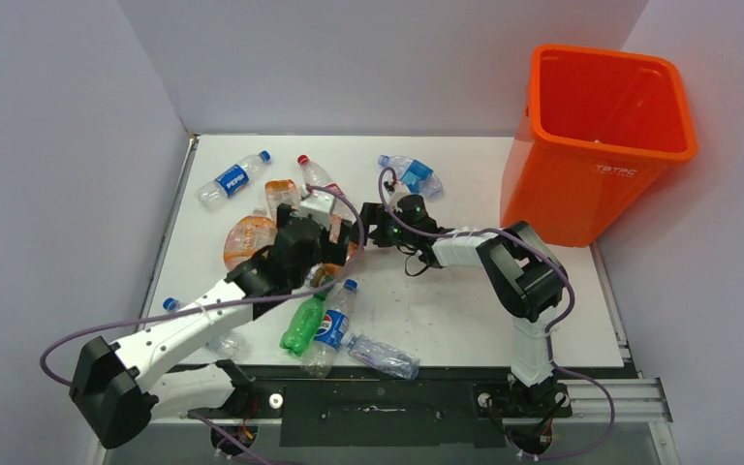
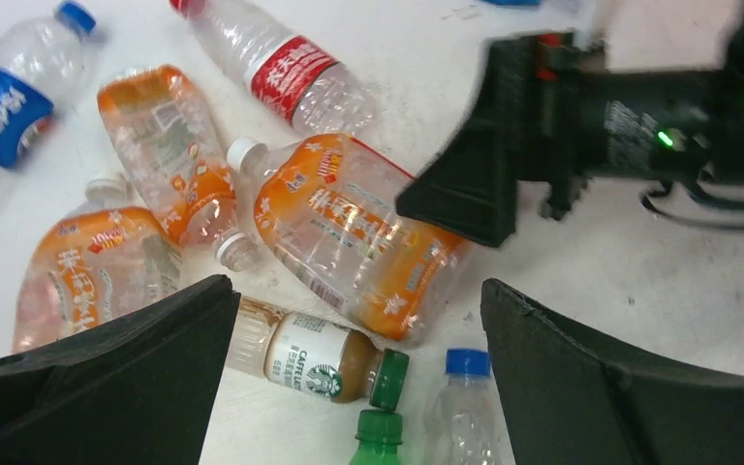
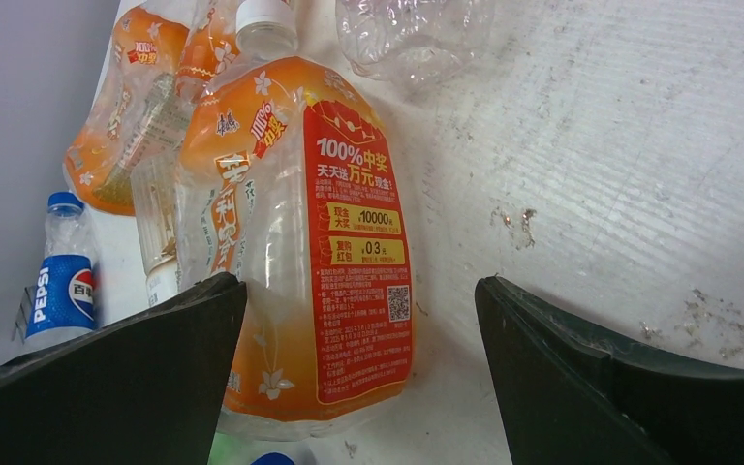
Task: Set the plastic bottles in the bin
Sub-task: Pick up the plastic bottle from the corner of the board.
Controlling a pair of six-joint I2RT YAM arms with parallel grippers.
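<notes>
Right wrist: crumpled orange-labelled plastic bottle (image 3: 291, 242)

Glossy plastic bin (image 1: 581, 194), scuffed matt table (image 3: 639, 145)

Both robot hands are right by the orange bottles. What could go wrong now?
The left gripper and right gripper both hang open at one big orange bottle, so they might bump. The coffee bottle and others crowd it, so closing could shove a neighbour. It looks wide and crumpled; it may slip on the way to the bin.
</notes>
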